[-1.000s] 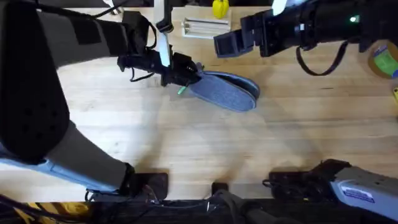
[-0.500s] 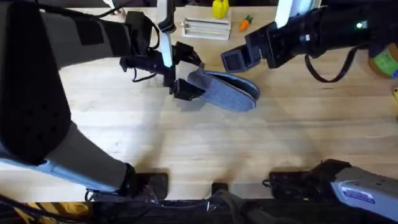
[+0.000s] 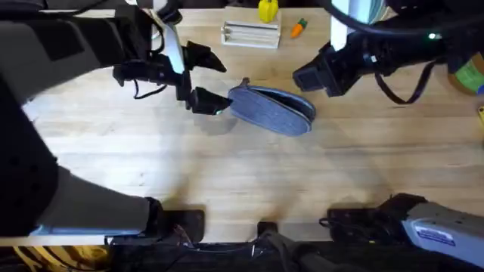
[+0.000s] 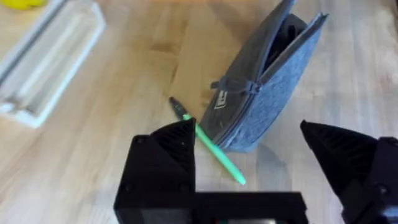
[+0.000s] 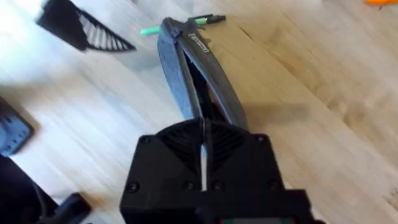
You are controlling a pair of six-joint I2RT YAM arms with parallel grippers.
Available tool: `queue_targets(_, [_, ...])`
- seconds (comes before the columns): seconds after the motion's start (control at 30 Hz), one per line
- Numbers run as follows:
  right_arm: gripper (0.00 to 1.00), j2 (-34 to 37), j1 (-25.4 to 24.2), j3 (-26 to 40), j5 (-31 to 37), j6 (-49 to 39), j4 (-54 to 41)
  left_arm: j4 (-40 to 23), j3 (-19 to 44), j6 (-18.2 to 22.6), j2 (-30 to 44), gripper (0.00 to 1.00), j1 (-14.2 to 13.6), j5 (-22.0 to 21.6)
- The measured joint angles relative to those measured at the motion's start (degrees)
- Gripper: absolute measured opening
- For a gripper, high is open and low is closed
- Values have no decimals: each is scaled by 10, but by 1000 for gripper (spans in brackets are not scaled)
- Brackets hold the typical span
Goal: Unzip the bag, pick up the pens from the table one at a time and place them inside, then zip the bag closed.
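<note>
The bag [image 3: 274, 108] lies on the table [image 3: 242, 181] towards the far side, near the middle, its zipper open along the length. The green pen [image 4: 211, 149] rests on the wood just beside the bag's left end, outside the opening.

The left gripper [image 3: 203, 81] hangs over that end with its jaws spread wide and nothing between them. The right gripper [image 5: 203, 138] sits over the bag's right end with its fingers brought together; whether any fabric is pinched between them cannot be told.

Step in hand, as judged: getting the green pen into the bag. To do it well, the left gripper should drop squarely across the pen's barrel (not its tip), lift it clear of the wood, then feed it lengthwise into the mouth while the right end is steadied.

The left wrist view shows the pen's full length and the zip pull [image 4: 235, 85] hanging at the bag's end. The overhead view shows little of the pen, but places both arms and the carrot toy [image 3: 299, 29] at the far edge.
</note>
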Motion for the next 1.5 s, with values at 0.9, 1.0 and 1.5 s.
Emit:
queue_targets(0.9, [33, 194, 1, 1, 3, -153, 36, -56, 0, 28, -90, 994, 34, -71])
queue_targets(1.0, [33, 209, 6, 1, -19, -152, 55, -56, 0, 28, -90, 993, 34, -71])
queue_targets(1.5, [737, 266, 25, 2, -57, -149, 71, -56, 0, 28, -90, 993, 34, -71])
